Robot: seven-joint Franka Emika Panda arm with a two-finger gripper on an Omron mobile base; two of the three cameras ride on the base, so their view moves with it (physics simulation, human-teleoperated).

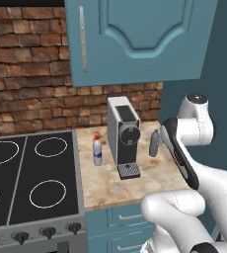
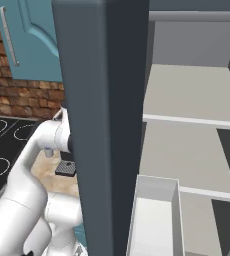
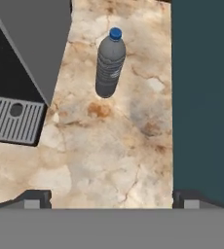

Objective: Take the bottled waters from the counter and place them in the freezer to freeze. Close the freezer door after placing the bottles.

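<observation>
Fingers (image 3: 36,198) spread wide at bottom corners of hand view, nothing between them, gripper (image 3: 111,199) open above bare counter (image 3: 109,151). Grey-blue bottle (image 3: 109,63) w/ blue cap stands upright upper centre of hand view, well clear of the tips, dark freezer side (image 3: 204,97) filling right edge. Left base view: same bottle at centre right, just right of coffee machine (image 1: 124,136); red-cap bottle (image 1: 97,150) upright left of machine, near stovetop (image 1: 31,183). Right base view: freezer door (image 2: 104,125) up the centre, grey shelves (image 2: 192,120) at right.
</observation>
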